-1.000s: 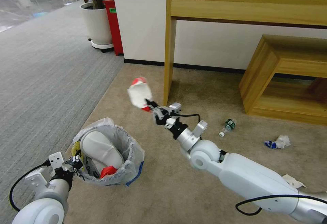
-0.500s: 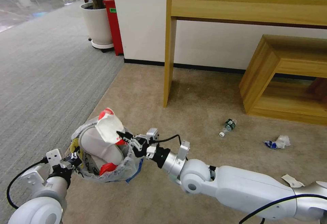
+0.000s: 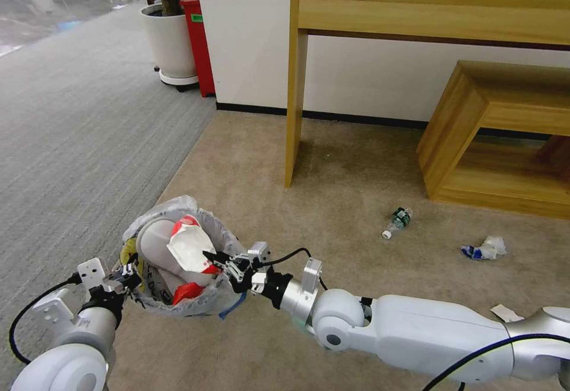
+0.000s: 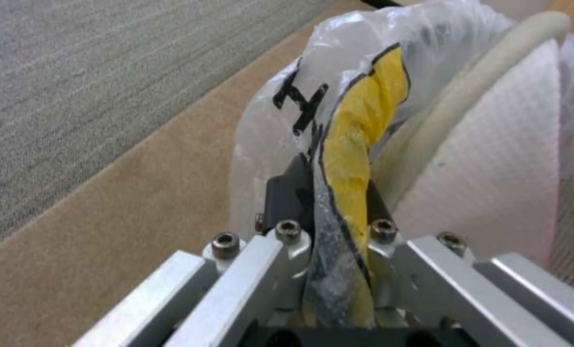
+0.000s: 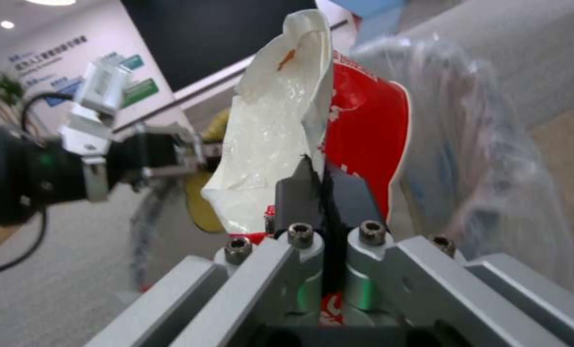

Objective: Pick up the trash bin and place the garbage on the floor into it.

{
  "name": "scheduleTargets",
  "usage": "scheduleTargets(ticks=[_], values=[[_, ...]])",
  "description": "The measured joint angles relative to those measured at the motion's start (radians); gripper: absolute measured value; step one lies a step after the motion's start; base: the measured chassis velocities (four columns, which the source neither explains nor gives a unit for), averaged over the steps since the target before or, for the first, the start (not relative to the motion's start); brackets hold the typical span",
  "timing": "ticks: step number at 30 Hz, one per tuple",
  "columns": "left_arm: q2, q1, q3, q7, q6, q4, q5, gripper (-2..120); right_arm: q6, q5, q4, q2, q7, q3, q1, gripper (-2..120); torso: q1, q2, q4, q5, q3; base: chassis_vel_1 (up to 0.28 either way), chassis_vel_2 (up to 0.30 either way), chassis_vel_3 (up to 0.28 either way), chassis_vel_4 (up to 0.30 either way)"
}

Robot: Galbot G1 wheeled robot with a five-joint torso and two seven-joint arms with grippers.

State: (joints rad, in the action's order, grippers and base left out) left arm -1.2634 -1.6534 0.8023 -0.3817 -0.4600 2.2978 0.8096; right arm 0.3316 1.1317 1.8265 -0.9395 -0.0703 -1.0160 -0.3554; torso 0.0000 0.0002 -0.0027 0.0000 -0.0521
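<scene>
Nearby, a bottle and crumpled paper litter the floor.

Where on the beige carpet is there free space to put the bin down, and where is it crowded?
Free: the beige carpet between the grey carpet's edge and the table leg. Crowded: near the bottle, the crumpled paper and the white scrap. The trash bin, held by the left pincer, is nearly full; the right pincer holds a wrapper over it.
</scene>
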Motion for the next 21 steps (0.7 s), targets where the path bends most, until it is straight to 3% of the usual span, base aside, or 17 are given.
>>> scheduleTargets(ticks=[6,7,10,12,15,16,21], values=[[-0.002,-0.002,-0.001,0.001,0.000,0.002,-0.002,3,0.000,-0.005,-0.002,-0.009,-0.013,-0.001,-0.005,0,0.000,0.000,0.0000,0.0000,0.000,0.000,0.000,0.000,0.000],[-0.002,-0.004,0.001,0.001,0.000,0.004,-0.002,3,0.000,-0.005,0.000,-0.011,-0.014,-0.001,-0.005,9,0.000,0.000,0.0001,0.0000,0.000,0.000,0.000,0.000,0.000],[0.000,-0.005,0.003,0.001,0.000,0.005,-0.002,3,0.000,-0.004,0.008,-0.010,-0.014,0.000,-0.004,18,0.000,0.000,0.0000,0.0000,0.000,0.000,0.000,0.000,0.000],[0.000,-0.007,0.004,0.001,0.000,0.005,-0.002,3,0.000,-0.002,0.022,-0.008,-0.013,0.003,-0.003,30,0.000,0.000,0.0000,0.0000,0.000,0.000,0.000,0.000,0.000],[-0.001,-0.009,0.004,0.001,0.001,0.005,-0.002,3,0.000,-0.002,0.027,-0.007,-0.013,0.009,-0.002,36,0.000,0.000,0.0000,0.0000,0.000,0.000,0.000,0.000,0.000],[-0.002,-0.010,0.004,0.001,0.001,0.004,-0.002,3,0.000,-0.002,0.031,-0.006,-0.013,0.015,-0.002,45,0.000,0.000,0.0000,0.0000,0.000,0.000,0.000,0.000,0.000],[-0.004,-0.013,0.004,0.004,0.003,-0.002,-0.011,3,0.000,-0.003,0.035,-0.004,-0.014,0.044,-0.016,59,0.000,0.000,0.0000,0.0000,0.000,0.000,0.000,0.000,0.000]])
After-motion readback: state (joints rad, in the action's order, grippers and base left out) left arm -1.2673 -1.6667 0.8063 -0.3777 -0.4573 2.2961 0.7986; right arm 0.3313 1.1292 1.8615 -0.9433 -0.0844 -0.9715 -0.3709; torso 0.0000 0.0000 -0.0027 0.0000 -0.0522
